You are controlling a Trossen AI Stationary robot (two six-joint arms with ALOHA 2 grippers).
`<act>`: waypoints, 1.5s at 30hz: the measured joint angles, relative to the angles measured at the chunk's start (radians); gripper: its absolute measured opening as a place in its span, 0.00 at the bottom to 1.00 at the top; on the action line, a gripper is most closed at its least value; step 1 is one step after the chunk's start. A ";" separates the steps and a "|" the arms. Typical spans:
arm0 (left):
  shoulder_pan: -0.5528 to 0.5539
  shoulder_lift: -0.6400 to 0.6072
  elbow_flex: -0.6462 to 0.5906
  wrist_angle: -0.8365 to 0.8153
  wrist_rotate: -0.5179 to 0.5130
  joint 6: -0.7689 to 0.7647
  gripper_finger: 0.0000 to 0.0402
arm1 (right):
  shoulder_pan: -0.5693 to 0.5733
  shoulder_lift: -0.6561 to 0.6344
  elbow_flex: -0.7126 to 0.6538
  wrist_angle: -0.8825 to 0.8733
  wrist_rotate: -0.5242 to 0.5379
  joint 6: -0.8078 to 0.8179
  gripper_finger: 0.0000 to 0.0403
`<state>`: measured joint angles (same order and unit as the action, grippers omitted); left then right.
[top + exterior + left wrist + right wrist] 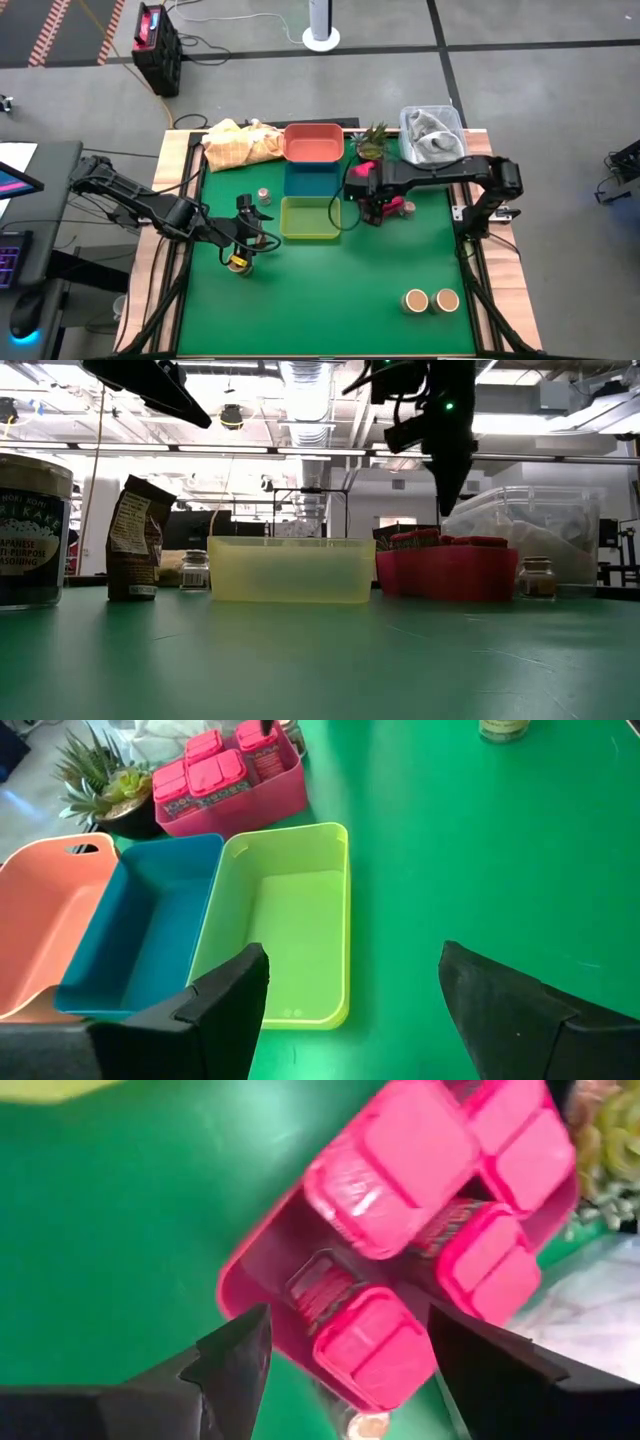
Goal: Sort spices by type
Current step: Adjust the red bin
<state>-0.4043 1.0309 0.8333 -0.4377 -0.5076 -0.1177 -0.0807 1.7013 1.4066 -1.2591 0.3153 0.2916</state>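
Note:
Several bright pink boxes [400,1150] stand in a pink tray [397,208], which also shows in the low view [445,572]. My right gripper [350,1370] hangs open just above that tray, its fingers on either side of one pink box [375,1345] without touching it. My left gripper [245,235] is open above the green mat, left of the yellow-green tray [290,935]. A large labelled jar [238,262] stands just near of it. A tiny jar [263,195] stands farther back. Two tan-topped jars [430,300] stand side by side toward the near right.
Salmon tray [313,142], blue tray [310,178] and the yellow-green tray lie in a row at the table's middle. A spiky plant [372,140], a clear container [432,132] and yellow cloth [240,145] line the far edge. A brown bag [135,540] stands left.

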 joint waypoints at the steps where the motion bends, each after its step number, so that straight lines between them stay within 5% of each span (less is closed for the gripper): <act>1: 0.000 0.000 0.000 0.000 0.000 0.000 0.69 | 0.017 0.003 -0.006 0.004 0.000 -0.010 0.75; 14: 0.000 0.000 0.000 -0.014 0.000 0.009 0.69 | 0.172 0.007 -0.061 0.126 -0.106 0.006 0.75; 29: 0.000 0.000 0.000 -0.024 0.000 -0.002 0.69 | 0.116 0.006 -0.205 0.220 -0.072 0.029 0.75; 37: 0.000 0.000 0.000 -0.023 0.000 -0.002 0.69 | 0.118 0.006 -0.243 0.509 -0.186 -0.008 0.75; 45: 0.000 0.000 0.000 -0.023 0.005 -0.010 0.69 | 0.103 0.006 -0.242 0.522 -0.188 0.003 0.75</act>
<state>-0.4042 1.0309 0.8333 -0.4610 -0.5030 -0.1280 0.0227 1.7073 1.1648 -0.7372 0.1277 0.2943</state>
